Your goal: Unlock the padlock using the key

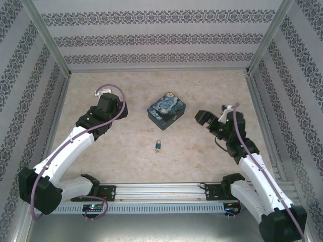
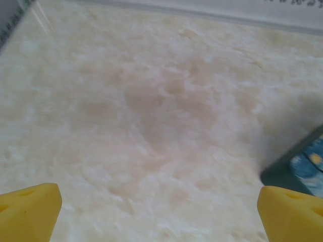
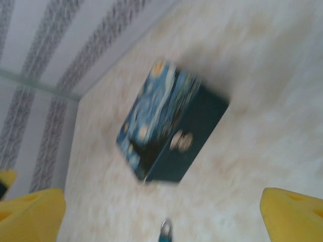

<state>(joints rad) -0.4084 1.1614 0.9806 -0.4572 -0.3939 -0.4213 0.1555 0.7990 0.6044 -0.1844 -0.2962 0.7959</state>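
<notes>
The padlock (image 1: 158, 146) is a tiny silvery and teal lock lying flat on the table, in front of the painted tin. The right wrist view catches it at the bottom edge (image 3: 165, 232), blurred. I cannot make out the key. My right gripper (image 1: 203, 119) hangs right of the tin, facing it, and stands open (image 3: 160, 201) with bare table between its yellow fingers (image 3: 35, 212). My left gripper (image 1: 109, 99) is left of the tin, well away from the padlock. It is open too (image 2: 160, 204), its yellow fingertips (image 2: 30, 206) over bare table.
A rectangular tin (image 1: 166, 110) printed with a starry-night painting stands mid-table, also in the right wrist view (image 3: 171, 126) and at the left wrist view's right edge (image 2: 305, 166). Patterned walls enclose the table on three sides. A metal rail (image 1: 161, 191) runs along the near edge.
</notes>
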